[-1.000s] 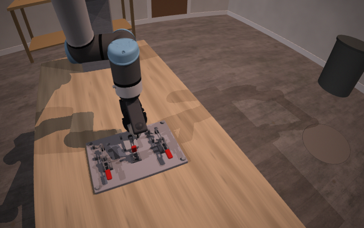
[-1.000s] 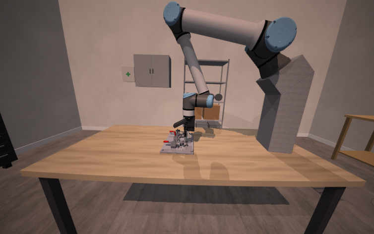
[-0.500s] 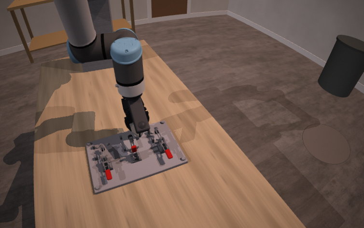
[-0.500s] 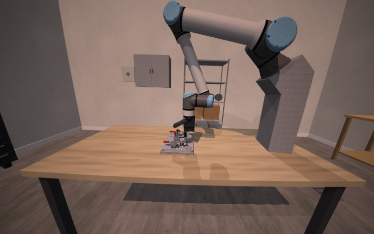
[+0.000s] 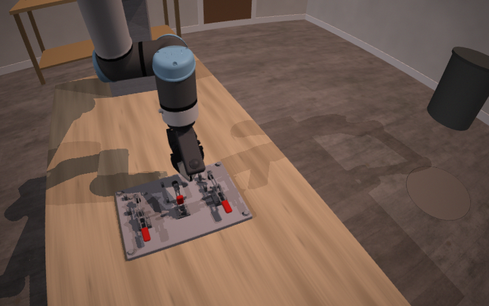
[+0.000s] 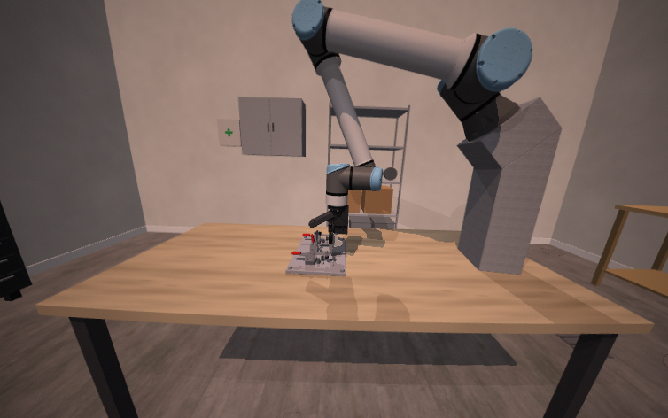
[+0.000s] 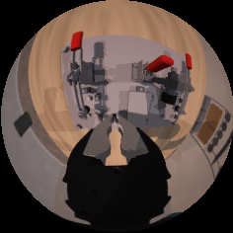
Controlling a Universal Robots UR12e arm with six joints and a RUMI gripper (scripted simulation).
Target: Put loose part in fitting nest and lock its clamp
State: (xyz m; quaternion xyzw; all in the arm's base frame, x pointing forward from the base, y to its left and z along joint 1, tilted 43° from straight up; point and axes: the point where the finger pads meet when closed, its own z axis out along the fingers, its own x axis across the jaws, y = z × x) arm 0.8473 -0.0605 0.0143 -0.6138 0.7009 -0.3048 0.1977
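Claw (image 5: 190, 177) (image 6: 330, 242) (image 7: 115, 114) is closed narrow, with nothing between its fingers, and it stands low over the robot-side part of the fixture (image 5: 202, 223) (image 6: 316, 270) (image 7: 115, 46). Pale rectangular block (image 7: 139, 103), which I judge to be the task's part, lies in front of the middle clamp (image 5: 183, 211) (image 7: 140, 71). Seen from the top view's side, it seems to be left and slightly near of the claw; I cannot tell its long axis or whether it is seated. The next move probably turns on this sideways offset: a closed-tip push must meet the correct edge, or the block may twist. I count one claw, one such block, three clamps and three red handles; the middle handle (image 5: 179, 199) (image 6: 312, 237) (image 7: 162, 63) stands up, the outer two reach outward. Whether the middle bar presses flat, I cannot tell.

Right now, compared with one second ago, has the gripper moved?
Yes: in the top view, the gripper has shifted slightly rightward and up the picture, judged against the middle red handle.
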